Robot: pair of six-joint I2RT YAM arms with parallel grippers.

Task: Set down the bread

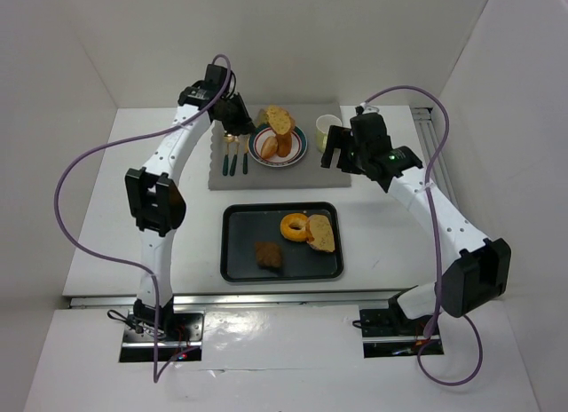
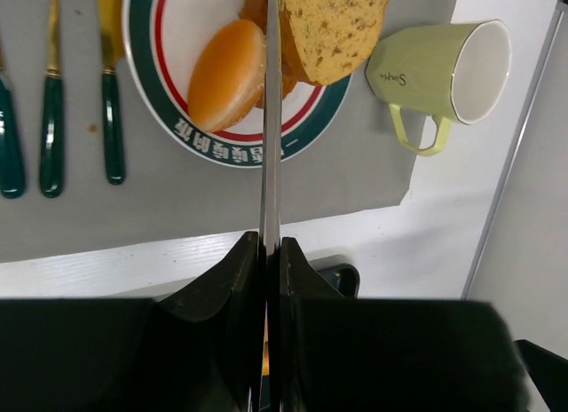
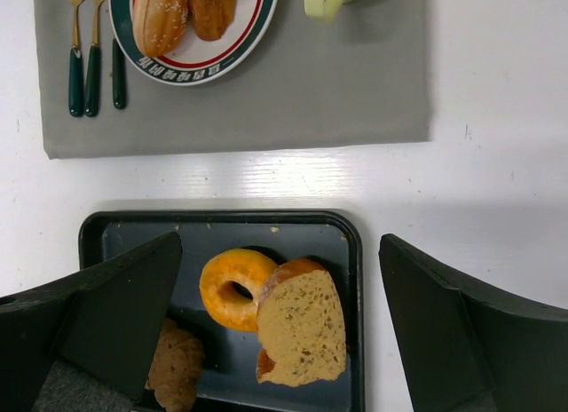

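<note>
My left gripper [image 1: 238,119] [image 2: 271,248] is shut on a thin metal utensil [image 2: 271,119], seen edge-on. Its tip reaches a tan bread slice [image 2: 333,26] [image 1: 280,119] standing over the green-rimmed plate [image 1: 302,154] [image 2: 177,128]. An orange bun [image 2: 226,75] lies on the plate. My right gripper [image 1: 335,150] [image 3: 280,243] is open and empty. In its wrist view it is above the black tray [image 1: 235,252] [image 3: 311,239], which holds a doughnut [image 3: 232,288], a bread slice [image 3: 302,328] [image 1: 322,233] and a brown piece [image 3: 177,368].
A grey mat [image 1: 328,172] [image 3: 337,92] lies under the plate. A pale green mug [image 1: 328,128] [image 2: 444,66] lies on its right part, close to my right gripper. Green-handled cutlery [image 1: 232,154] [image 2: 106,110] lies left of the plate. White walls enclose the table.
</note>
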